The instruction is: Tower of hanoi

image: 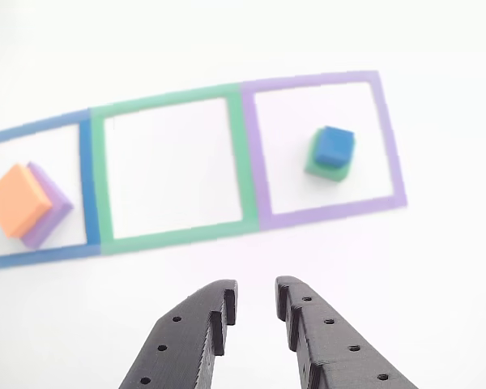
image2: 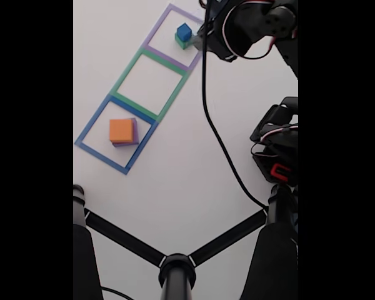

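The black two-finger gripper (image: pixel 255 296) hangs empty, jaws slightly parted. The small blue cube (image: pixel 334 144) tops the green cube (image: pixel 316 164) inside the purple taped outline (image: pixel 257 162); the orange square block (image: pixel 18 199) covers the flat purple block (image: pixel 55 207) in the blue taped outline (image: pixel 86 174). Likely next: moving the orange block, needing wider jaws.

A: What is the hand (image: pixel 255 301) made of?

B: Black plastic, dull, with fine ridges and small round holes.

A: And the blocks?

B: The orange block (image: pixel 18 199), purple block (image: pixel 55 212), green block (image: pixel 320 165) and blue block (image: pixel 334 146) look smooth and matt.

A: The counter (image: pixel 324 267)?

B: White, smooth, not shiny.
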